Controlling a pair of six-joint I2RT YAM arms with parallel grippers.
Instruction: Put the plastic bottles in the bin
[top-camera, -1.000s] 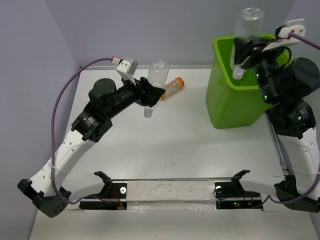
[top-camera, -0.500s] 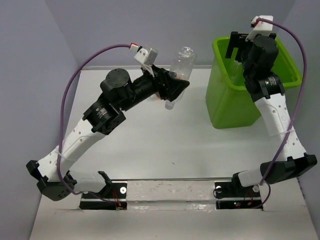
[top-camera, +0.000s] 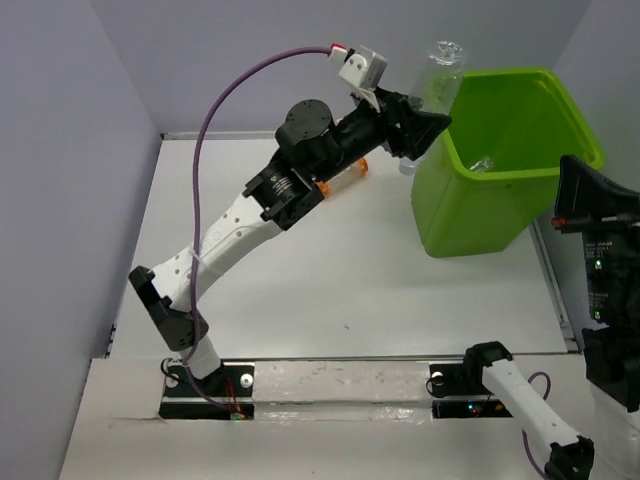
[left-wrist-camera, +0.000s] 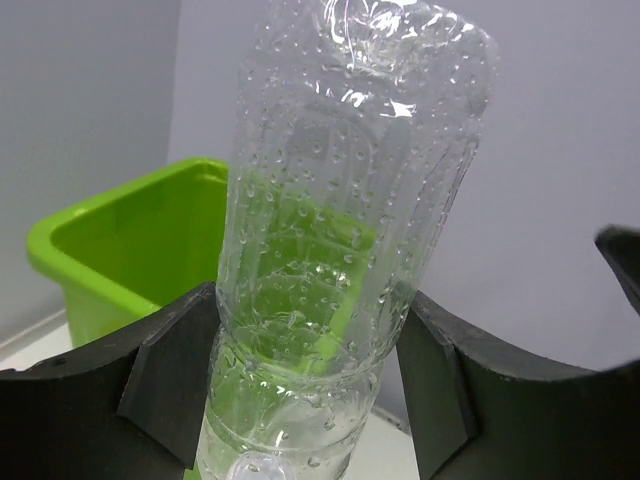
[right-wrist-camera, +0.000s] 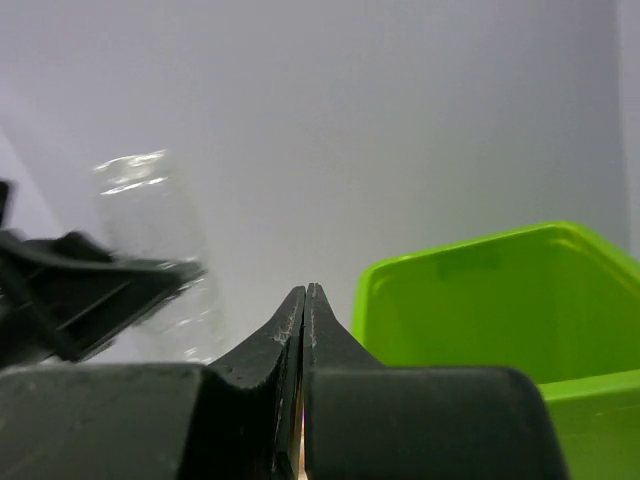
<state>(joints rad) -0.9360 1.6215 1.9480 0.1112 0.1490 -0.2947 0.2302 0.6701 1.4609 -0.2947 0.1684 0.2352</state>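
Observation:
My left gripper (top-camera: 413, 128) is shut on a clear crinkled plastic bottle (top-camera: 438, 72), held upright and neck-down just above the left rim of the lime-green bin (top-camera: 500, 215). In the left wrist view the bottle (left-wrist-camera: 340, 220) fills the gap between both fingers (left-wrist-camera: 170, 385), with the bin (left-wrist-camera: 120, 250) behind it. Another clear bottle (top-camera: 482, 163) lies inside the bin. An orange bottle (top-camera: 346, 177) lies on the table behind the left arm. My right gripper (right-wrist-camera: 305, 292) is shut and empty, drawn back to the right of the bin (right-wrist-camera: 480, 300).
The right arm's dark wrist (top-camera: 598, 200) rises close to the camera at the right edge. A purple cable (top-camera: 235, 85) loops over the left arm. Grey walls close off the back and left of the white table (top-camera: 330, 270).
The left arm swung right with its bottle, up to the bin's rim. The right gripper let its bottle go over the bin, pulled back toward the near right and shut.

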